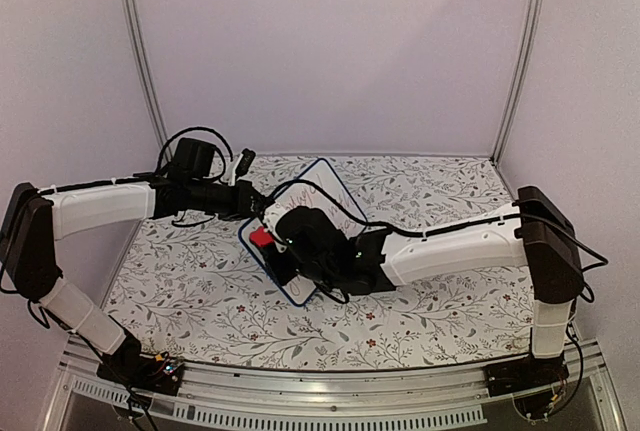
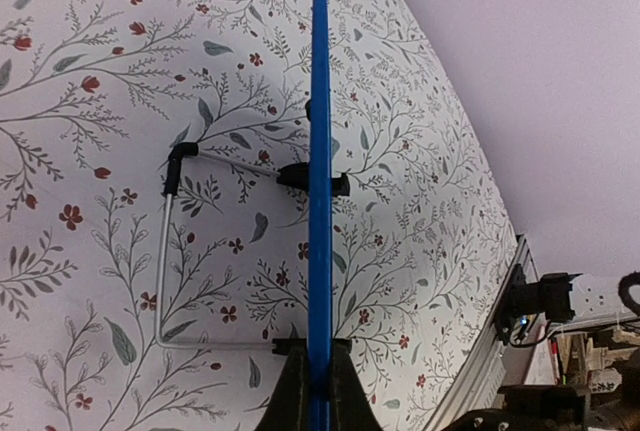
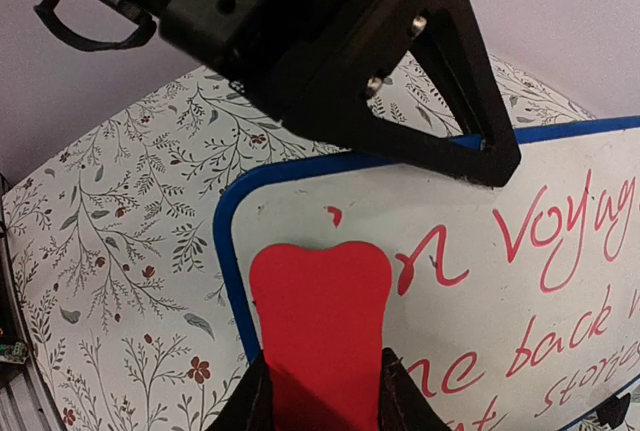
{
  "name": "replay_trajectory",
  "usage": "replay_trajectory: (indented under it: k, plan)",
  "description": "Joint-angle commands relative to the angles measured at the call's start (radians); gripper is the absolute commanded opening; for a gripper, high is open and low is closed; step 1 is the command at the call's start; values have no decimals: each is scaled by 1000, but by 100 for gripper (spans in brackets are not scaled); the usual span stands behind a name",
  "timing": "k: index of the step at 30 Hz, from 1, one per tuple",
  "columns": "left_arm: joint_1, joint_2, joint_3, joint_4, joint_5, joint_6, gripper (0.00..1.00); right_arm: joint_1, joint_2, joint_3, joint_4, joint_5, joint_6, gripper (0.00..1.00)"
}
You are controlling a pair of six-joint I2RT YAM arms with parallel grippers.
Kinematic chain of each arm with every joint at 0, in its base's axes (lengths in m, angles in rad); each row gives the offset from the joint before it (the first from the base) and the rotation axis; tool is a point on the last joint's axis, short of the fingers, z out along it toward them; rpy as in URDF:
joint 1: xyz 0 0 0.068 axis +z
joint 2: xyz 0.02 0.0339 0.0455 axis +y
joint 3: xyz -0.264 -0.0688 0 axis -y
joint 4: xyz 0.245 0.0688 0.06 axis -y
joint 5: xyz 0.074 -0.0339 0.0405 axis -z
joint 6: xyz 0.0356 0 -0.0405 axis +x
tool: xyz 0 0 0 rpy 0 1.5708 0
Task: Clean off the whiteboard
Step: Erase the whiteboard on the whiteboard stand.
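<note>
Tilted up at the middle of the top view, the whiteboard (image 1: 312, 191) looks light, stiff and slippery-faced, best held by its thin blue rim (image 2: 320, 101), which the left gripper (image 2: 318, 383) pinches tight, while the right gripper (image 3: 322, 396) clamps a red eraser (image 3: 320, 301) beside the red lettering (image 3: 560, 241).

A: The handwriting (image 3: 560, 241) on the whiteboard (image 3: 470, 191) runs off the right edge; the eraser (image 3: 320, 301) is cut off at the bottom.

B: From above, the right arm (image 1: 440, 246) covers the board's middle; script there too small to read.
</note>
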Motion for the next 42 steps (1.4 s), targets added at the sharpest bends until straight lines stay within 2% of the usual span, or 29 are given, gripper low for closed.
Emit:
replay_trajectory:
  k: [1,10,30,42]
  plan:
    - [-22,-14,-4,14,29,-1,0,-18,46,74,-1,25,-19,24]
    - [-22,-17,-1,12,29,4,0,-40,66,85,-1,-9,2,24]
    - [-22,-15,-3,13,30,1,0,-47,-56,-180,31,-45,101,23]
    - [-22,-19,-4,14,29,3,0,-60,8,-30,26,-37,45,23]
